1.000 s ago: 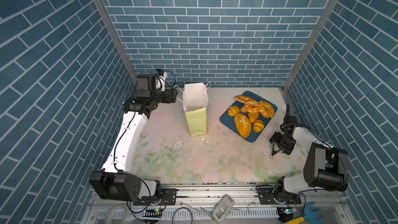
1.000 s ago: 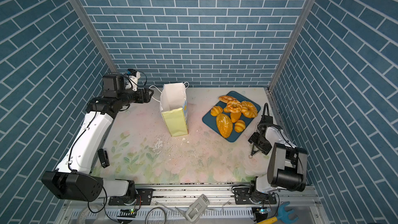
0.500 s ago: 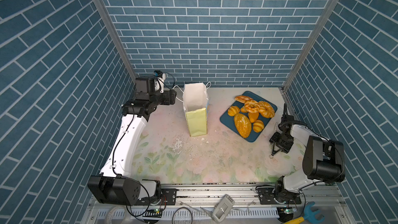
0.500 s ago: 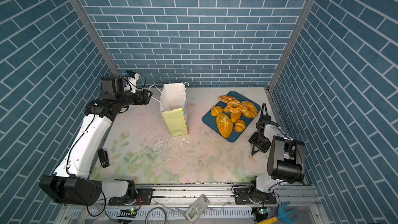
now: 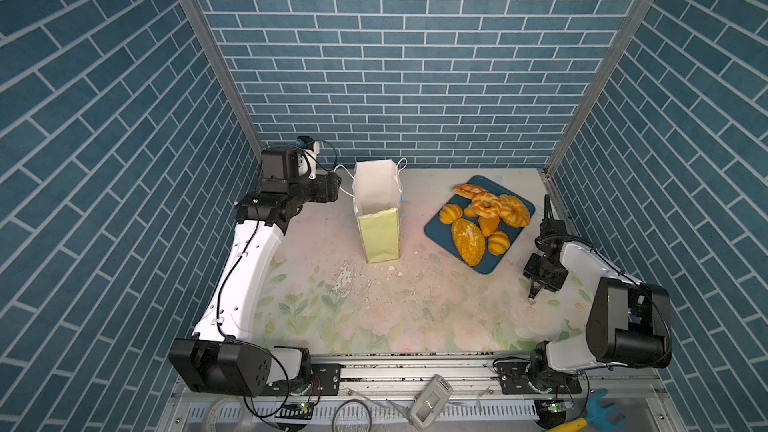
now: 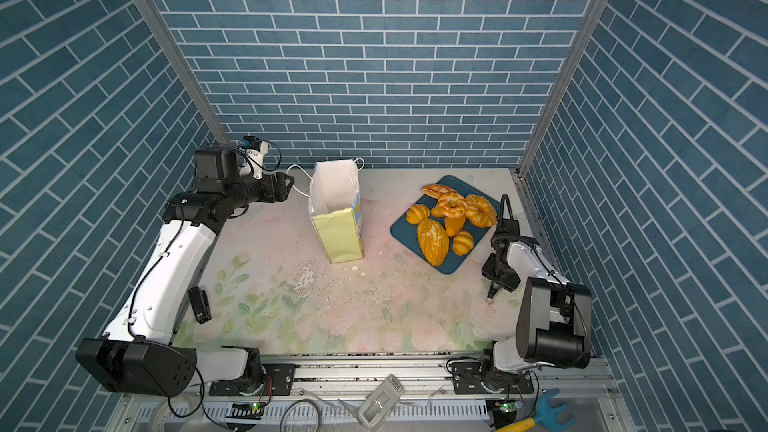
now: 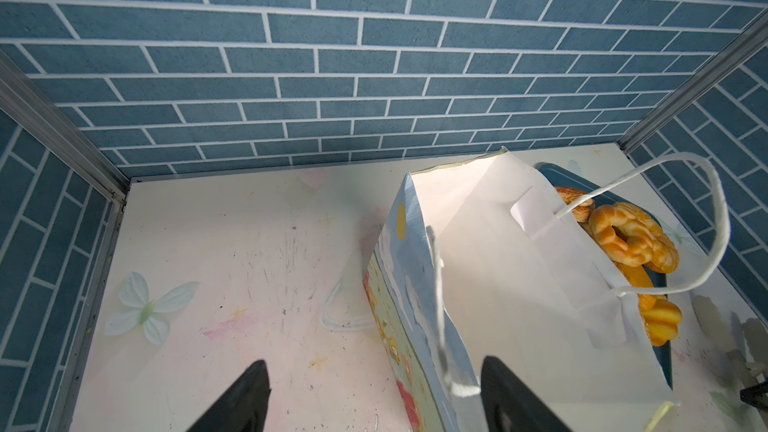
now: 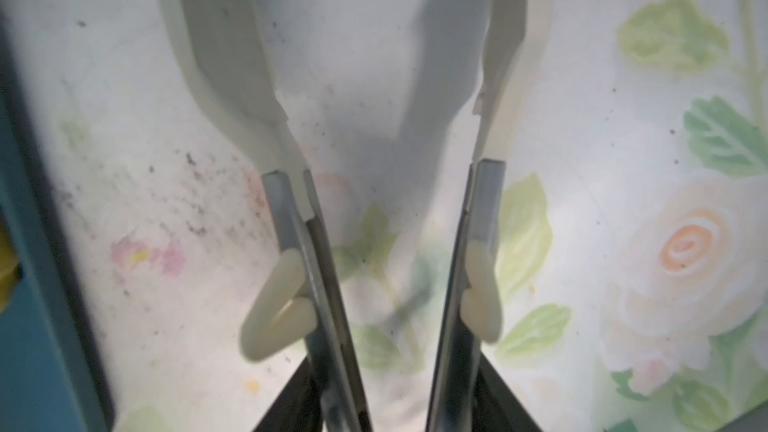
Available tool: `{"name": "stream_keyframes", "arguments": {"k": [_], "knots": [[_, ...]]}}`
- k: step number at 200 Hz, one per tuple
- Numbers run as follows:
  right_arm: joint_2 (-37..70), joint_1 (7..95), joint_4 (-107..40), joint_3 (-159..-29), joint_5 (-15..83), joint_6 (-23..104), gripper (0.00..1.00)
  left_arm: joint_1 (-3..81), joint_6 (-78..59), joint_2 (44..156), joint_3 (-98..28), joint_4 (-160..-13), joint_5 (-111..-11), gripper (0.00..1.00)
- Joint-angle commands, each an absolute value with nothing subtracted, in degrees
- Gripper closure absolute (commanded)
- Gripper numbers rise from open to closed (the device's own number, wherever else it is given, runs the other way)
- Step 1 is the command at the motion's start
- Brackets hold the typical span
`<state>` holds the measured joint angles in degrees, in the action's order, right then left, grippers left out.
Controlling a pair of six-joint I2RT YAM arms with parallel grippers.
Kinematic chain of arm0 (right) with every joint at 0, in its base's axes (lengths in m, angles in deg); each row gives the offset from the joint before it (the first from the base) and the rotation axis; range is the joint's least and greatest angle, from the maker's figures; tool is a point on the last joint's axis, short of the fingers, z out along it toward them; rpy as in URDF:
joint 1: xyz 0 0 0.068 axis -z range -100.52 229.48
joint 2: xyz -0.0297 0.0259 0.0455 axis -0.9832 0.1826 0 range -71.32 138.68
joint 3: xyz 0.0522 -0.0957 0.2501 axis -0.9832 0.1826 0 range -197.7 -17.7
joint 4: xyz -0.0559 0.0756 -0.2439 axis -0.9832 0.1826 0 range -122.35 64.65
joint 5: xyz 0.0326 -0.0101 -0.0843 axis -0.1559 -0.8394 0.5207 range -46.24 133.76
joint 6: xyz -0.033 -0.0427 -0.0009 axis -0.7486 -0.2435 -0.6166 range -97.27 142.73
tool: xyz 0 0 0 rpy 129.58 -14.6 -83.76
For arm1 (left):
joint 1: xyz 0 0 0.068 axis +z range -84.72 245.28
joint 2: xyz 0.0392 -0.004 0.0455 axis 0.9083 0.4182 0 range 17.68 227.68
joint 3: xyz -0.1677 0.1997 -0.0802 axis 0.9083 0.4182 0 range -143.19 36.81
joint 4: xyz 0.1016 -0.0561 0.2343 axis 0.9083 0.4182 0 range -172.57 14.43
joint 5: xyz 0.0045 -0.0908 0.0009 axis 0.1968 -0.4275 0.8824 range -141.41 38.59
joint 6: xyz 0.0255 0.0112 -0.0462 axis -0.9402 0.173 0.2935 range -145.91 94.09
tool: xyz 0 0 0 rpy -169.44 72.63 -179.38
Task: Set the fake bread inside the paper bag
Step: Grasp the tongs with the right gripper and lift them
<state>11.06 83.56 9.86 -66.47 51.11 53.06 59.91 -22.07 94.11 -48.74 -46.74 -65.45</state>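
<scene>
The fake bread lies piled on a dark blue tray [image 5: 484, 265] at the back right: a large speckled loaf [image 5: 467, 241], ring breads [image 5: 485, 204] and small rolls [image 5: 498, 242]. The paper bag [image 5: 380, 238] [image 6: 336, 238] stands upright and open left of the tray, its white inside showing. My left gripper [image 5: 334, 192] [image 7: 374, 367] is open at the bag's left side, with its fingertips short of the blue side panel. My right gripper [image 5: 532, 295] [image 8: 382, 139] points down at the table in front of the tray, open with nothing between its narrow-set fingers.
White flecks and crumbs [image 5: 345, 278] litter the flowered table [image 5: 374, 317] in front of the bag. A small black device [image 6: 199, 305] lies beside the left arm. Brick walls close in on three sides. A metal rail [image 5: 415, 367] with cables runs along the front.
The right gripper's jaws have narrowed while it stays over the same spot on the table. The left arm has hardly moved.
</scene>
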Motion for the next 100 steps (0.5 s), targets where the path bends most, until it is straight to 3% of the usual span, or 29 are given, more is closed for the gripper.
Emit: {"name": "stream_keyframes", "arguments": {"k": [1, 100], "knots": [[7.0, 81.3, 18.3, -69.1, 54.9, 51.0, 0.49, 60.2, -21.9, 94.4, -49.5, -48.5, -67.3, 0.19], [-9.6, 78.3, 29.8, -70.5, 56.9, 51.7, 0.49, 60.2, -21.0, 96.9, -53.3, -48.6, -71.0, 0.19]]}}
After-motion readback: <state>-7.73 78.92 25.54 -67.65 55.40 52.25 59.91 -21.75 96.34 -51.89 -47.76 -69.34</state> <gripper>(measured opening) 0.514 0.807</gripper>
